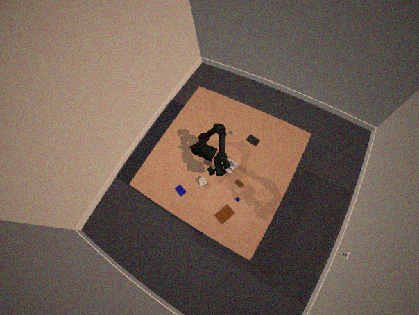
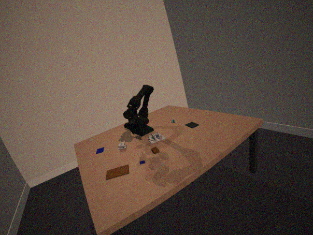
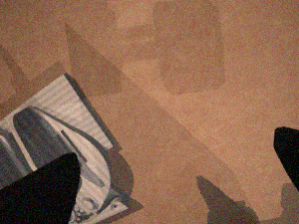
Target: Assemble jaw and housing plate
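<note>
The white base (image 1: 234, 166) (image 2: 161, 138) (image 3: 62, 96) lies on the table beside the arm. In the wrist view it is at the lower left, partly out of frame. One grey-topped jaw (image 3: 40, 135) lies on it with a curved white side; a second jaw (image 3: 6, 160) is cut by the left edge. Pins and gear teeth are too hidden to judge. A small white piece with dark spots (image 1: 202, 181) (image 2: 122, 146), likely the housing plate, lies apart from the base. My gripper (image 3: 177, 150) is open and empty; its left finger overlaps the near jaw in view, its right finger is off the base.
A small brown block (image 1: 239, 183) (image 2: 155, 150), a small blue block (image 1: 237, 199) (image 2: 142, 162) and a large brown slab (image 1: 225, 214) (image 2: 117, 172) are also there. A blue square (image 1: 180, 190) (image 2: 100, 150), a dark square (image 1: 252, 140) (image 2: 191, 125) and a teal piece (image 1: 230, 132) (image 2: 173, 121) lie farther out.
</note>
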`<state>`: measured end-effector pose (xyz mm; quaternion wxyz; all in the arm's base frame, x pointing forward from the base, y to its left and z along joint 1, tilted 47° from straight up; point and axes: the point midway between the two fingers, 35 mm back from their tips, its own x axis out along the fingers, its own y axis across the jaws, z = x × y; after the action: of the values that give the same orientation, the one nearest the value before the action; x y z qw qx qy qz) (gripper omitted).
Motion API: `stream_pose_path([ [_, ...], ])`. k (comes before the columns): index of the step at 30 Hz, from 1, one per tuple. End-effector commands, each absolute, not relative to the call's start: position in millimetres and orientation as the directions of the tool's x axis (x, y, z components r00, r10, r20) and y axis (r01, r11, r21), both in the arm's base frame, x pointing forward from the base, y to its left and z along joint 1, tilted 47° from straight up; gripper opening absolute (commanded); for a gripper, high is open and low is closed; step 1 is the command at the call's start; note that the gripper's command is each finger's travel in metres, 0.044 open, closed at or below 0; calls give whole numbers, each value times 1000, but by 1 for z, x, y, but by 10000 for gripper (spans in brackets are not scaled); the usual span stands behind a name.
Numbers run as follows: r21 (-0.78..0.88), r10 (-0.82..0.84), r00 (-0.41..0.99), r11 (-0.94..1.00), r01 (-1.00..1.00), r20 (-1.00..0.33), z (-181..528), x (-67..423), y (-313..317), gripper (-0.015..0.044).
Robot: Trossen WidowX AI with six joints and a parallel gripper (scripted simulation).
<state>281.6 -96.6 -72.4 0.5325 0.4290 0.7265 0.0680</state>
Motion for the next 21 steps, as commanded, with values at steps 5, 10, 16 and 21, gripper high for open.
stream_pose_path([
  [5,464,690,-74,558,688,-720,-83,274,-113,440],
  [10,402,688,-75,505,764,-722,-90,269,-123,440],
  [16,321,686,-78,433,842,-723,-97,262,-135,440],
  [21,249,686,-80,368,896,-723,-104,256,-144,440],
])
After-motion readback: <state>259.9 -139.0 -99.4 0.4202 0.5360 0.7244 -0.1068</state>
